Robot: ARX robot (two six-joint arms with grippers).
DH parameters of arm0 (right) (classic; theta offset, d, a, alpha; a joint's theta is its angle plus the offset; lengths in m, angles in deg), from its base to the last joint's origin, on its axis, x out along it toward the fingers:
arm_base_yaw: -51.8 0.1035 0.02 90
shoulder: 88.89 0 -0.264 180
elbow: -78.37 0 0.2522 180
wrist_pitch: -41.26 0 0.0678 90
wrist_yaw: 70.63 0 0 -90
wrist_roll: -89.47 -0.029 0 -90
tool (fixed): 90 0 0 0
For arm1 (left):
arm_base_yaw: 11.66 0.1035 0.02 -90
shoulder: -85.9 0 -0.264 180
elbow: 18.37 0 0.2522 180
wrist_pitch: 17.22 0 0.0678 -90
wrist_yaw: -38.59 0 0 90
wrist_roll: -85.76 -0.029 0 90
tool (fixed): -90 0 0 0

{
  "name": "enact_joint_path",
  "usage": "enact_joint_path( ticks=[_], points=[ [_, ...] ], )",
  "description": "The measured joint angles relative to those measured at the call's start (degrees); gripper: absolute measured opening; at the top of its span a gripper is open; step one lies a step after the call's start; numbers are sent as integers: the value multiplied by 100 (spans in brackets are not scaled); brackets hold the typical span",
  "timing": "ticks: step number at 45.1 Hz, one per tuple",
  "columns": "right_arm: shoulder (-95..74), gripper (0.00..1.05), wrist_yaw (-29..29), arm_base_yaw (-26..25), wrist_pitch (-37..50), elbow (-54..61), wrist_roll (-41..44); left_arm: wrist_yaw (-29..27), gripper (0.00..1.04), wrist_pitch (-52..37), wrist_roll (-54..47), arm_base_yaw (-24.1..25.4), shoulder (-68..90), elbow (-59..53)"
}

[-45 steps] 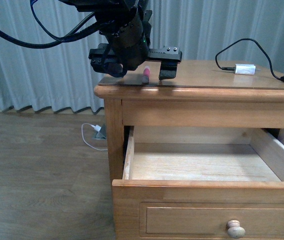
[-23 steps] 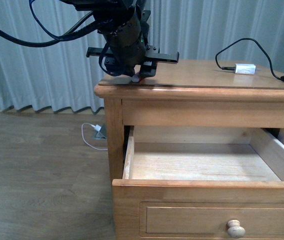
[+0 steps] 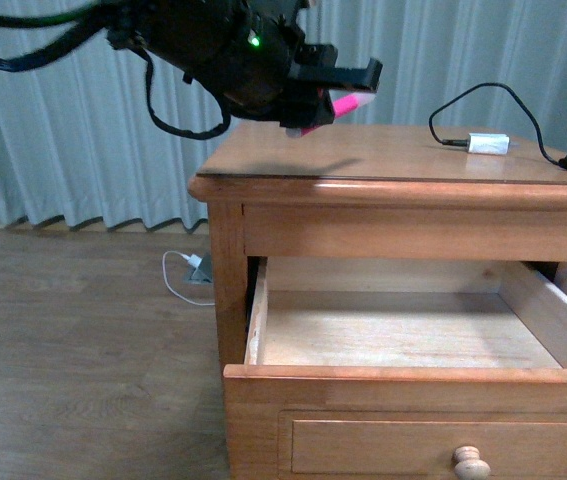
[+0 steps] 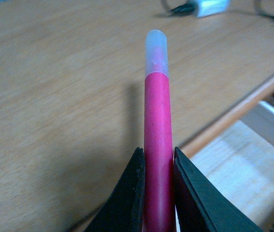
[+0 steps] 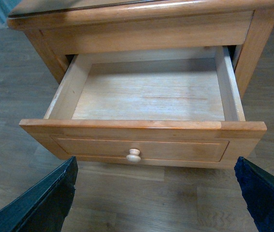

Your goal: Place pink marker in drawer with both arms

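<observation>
A second ago the pink marker (image 3: 349,102) lay flat on the tabletop (image 3: 403,162) near its left front corner, with my left end effector (image 3: 325,98) spread around it. Half a second ago I had come down and closed on it. Now I have it lifted clear of the wood. My left wrist view shows the two fingers (image 4: 136,193) pressed against the pink barrel on either side, pinching it low down, with the pale cap pointing away from me over the tabletop. In the front view the marker lies tilted, with its cap end towards the white adapter (image 3: 488,141) and its cable, though well apart from them. So I judge the pickup done and the grip centred, with nothing suggesting a slip. The drawer (image 5: 141,124) stands pulled out below, its pale interior bare and its knob (image 5: 134,155) free, so nothing needs opening. My right end effector (image 5: 155,164) hangs out in front of the drawer with its fingers spread wide and holding nothing. What remains, as I see it, is to carry the marker forward past the tabletop's front edge, lower it over the open interior and release. The main thing to watch is clearing that edge on the way down.
</observation>
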Motion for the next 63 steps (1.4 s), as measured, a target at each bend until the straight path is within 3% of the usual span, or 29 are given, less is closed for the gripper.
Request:
enact_joint_path(
  ticks=[7,13,24,42,55,63],
  points=[
    [0,96,0,0,0,2,0,988,14,-568,-479,-111,-1204,-1572],
    [0,96,0,0,0,0,0,1425,14,-909,-710,-186,-1351,-2295],
    [0,96,0,0,0,2,0,942,14,-1353,-1005,-234,-675,-2726],
    [0,96,0,0,0,0,0,570,15,-1707,-645,-494,345,-2326],
    [0,96,0,0,0,2,2,-151,68,-1906,-393,-702,118,-2450],
    [0,96,0,0,0,2,0,-621,94,-1908,-192,-658,-739,-2931]
  ],
)
